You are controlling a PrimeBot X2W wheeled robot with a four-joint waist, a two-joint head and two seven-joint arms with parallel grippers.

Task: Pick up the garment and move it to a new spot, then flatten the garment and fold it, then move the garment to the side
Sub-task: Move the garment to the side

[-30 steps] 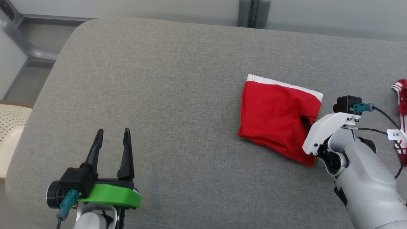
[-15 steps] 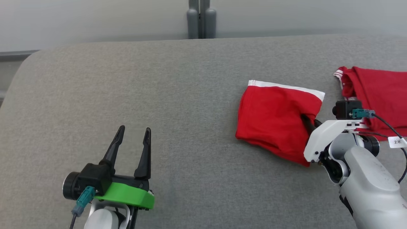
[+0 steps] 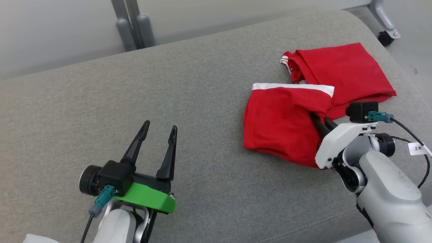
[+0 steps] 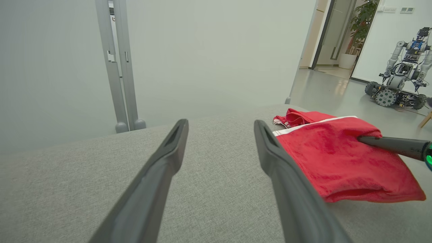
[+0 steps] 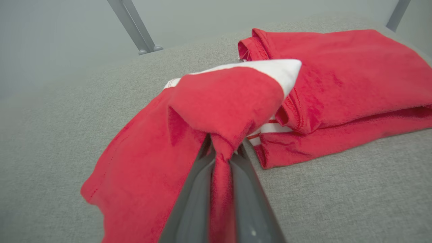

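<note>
Starting on the left: the left gripper (image 3: 160,125) hovers over the near-left part of the wide grey woven-fabric cushion (image 3: 202,84), with its two long dark fingers spread well apart and nothing between them. Its wrist camera adds room stuff past the cushion's far edge: a pair of grey metal posts (image 4: 121,84) against a pale wall, and way off to the far right a potted plant (image 4: 362,20) and a wheeled robot (image 4: 400,77) parked on a shiny floor.

Between that gripper and the cloth there's a big bare stretch of grey, so most of the open room is in the left and middle.

Right of centre lies the folded red cloth garment with a white band (image 3: 280,125), with the band along its far edge. The right gripper (image 5: 222,145) comes in from the near right. The head view just shows dark fingers buried in the fabric, but the right wrist view makes it obvious: the fingers are pinched together on a bunched fold of the garment's right edge, which rises up in a peak.

Further right and farther back is a second red cloth garment with striped trim (image 3: 341,71), also folded. The first garment's white corner overlaps its edge; I can't tell if they're actually touching. That second one sits close to the cushion's rounded far-right corner, with floor just beyond.
</note>
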